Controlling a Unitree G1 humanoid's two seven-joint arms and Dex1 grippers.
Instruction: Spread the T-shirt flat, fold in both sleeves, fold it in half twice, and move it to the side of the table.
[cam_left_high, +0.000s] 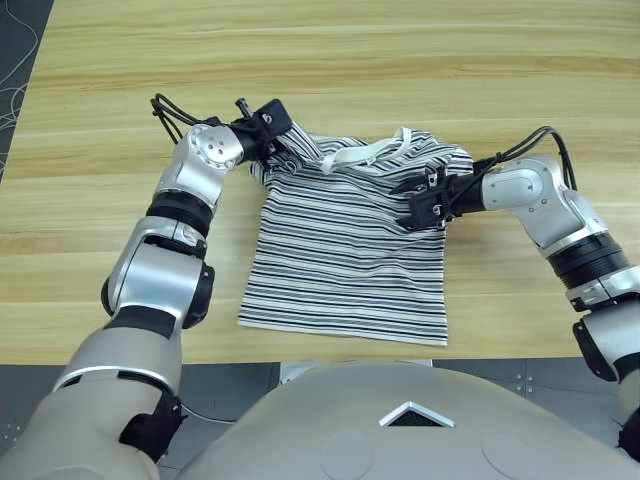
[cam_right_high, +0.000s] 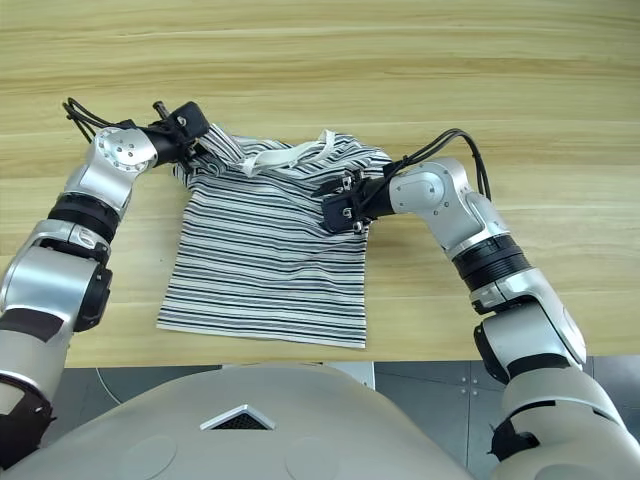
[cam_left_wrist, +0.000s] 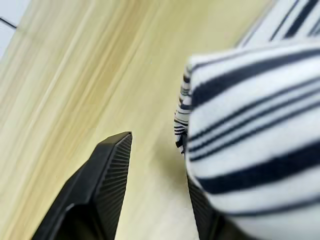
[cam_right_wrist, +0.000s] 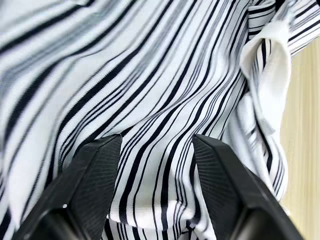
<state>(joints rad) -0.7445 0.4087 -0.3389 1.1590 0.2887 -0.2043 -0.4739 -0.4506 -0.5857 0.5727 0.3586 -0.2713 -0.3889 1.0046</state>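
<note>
Close to the worktop edge the T-shirt lies spread, collar far. Your right claw sits open on its right side; farther back, your left claw is open at the left shoulder, cloth over one finger.

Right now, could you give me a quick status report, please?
Left gripper open at shirt corner. Right gripper open over shirt. Collar end bunched.

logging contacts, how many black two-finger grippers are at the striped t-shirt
2. The left black two-finger gripper is at the far-left shoulder of the black-and-white striped T-shirt on the wooden table; the right gripper is open over its right side.
</note>
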